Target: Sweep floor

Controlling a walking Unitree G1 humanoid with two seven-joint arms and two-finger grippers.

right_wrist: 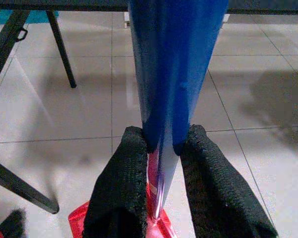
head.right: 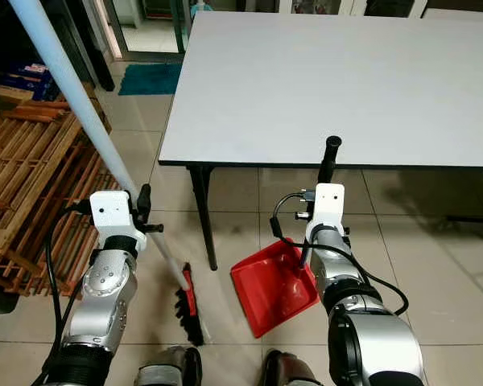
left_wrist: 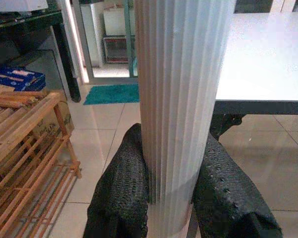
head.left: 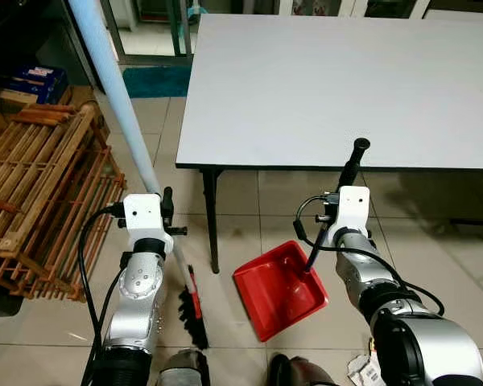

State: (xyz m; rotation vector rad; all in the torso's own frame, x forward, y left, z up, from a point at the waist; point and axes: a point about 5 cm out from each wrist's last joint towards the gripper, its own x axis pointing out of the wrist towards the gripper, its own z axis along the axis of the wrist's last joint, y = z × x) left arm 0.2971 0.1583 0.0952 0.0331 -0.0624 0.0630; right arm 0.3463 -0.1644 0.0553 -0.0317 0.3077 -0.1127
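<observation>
With the left gripper (left_wrist: 176,193) pinching the broom handle (head.left: 113,88) and the right gripper (right_wrist: 156,193) clamping the dustpan's handle (head.left: 350,173), a careless stroke could knock the table leg (head.left: 211,217).

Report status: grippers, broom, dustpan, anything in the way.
Left gripper shut on broom handle, bristles on tile. Right gripper shut on dustpan handle, red dustpan on floor. Table leg close ahead between both.
</observation>
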